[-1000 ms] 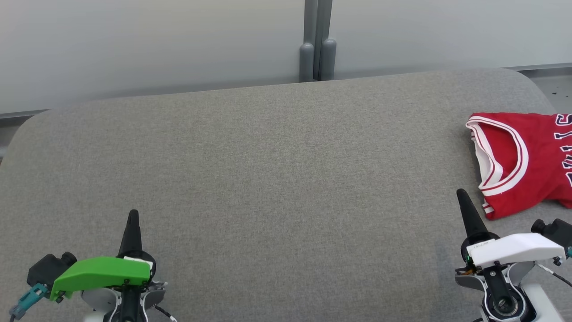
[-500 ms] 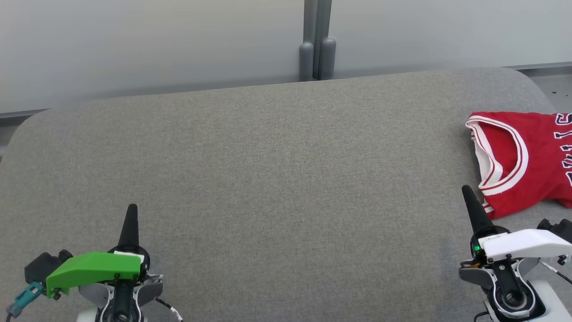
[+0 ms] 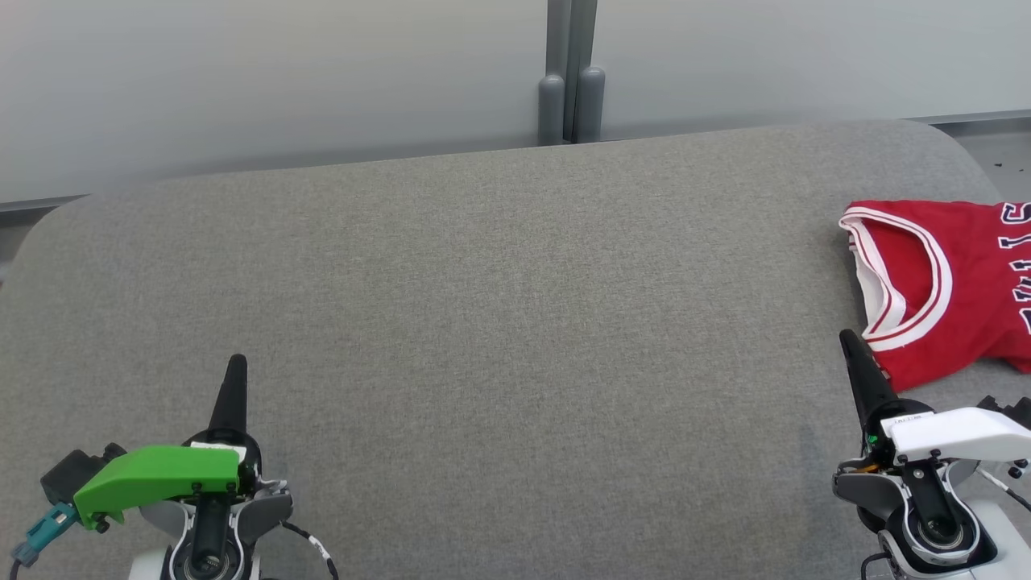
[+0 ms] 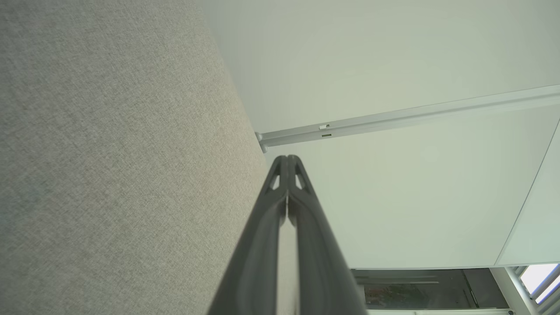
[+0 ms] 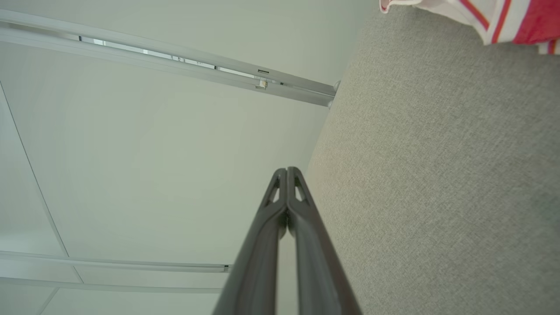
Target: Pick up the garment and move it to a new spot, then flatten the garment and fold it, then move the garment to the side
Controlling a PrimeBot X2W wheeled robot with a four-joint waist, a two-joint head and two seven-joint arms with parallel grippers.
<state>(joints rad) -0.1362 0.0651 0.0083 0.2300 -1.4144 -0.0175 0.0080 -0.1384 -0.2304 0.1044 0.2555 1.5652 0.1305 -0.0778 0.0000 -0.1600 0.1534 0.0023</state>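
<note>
**Both pincers shut, jersey by my right tip**

Nearest me, my left gripper [image 3: 236, 364] and right gripper [image 3: 847, 338] hang over the grey padded table [image 3: 515, 306]. Each has its fingers pressed together, holding nothing. Just beside my right tip, the red garment [image 3: 958, 282] lies on the table's right side. Beyond stands a pale wall [image 3: 242, 80].

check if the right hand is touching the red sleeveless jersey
Apart. Right wrist view shows bare grey fabric cushion between the right hand and the red sleeveless jersey.
</note>
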